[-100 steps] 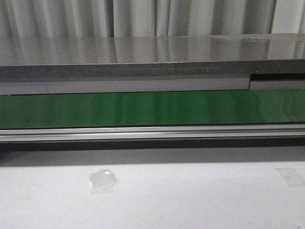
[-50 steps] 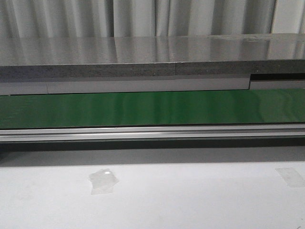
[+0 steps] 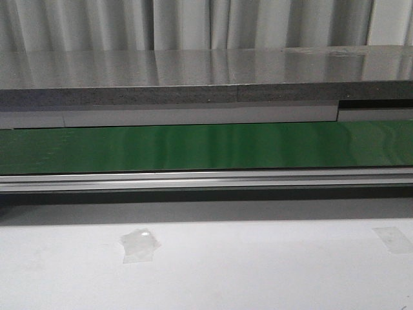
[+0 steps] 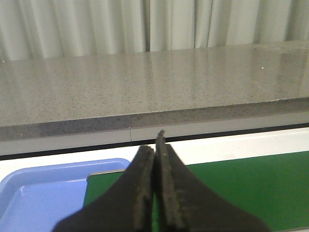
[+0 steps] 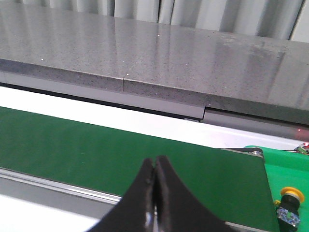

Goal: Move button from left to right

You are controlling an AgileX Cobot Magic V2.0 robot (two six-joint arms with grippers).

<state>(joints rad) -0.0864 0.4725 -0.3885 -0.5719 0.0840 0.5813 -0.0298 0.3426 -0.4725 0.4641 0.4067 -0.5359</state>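
Both pincers are pressed together and empty: left pincer (image 4: 155, 159) above the green belt (image 3: 206, 147) near a blue tray (image 4: 43, 193), right pincer (image 5: 155, 176) over the belt. Nothing has shifted across the front views, so work hasn't begun. Only the right wrist shows the button (image 5: 291, 200), just past the belt's end.

Button (image 5: 290, 203): lower body cut by picture edge, markings too small to read. Blue tray (image 4: 43, 193): partly hidden behind left hand (image 4: 157, 145), cut at edge.
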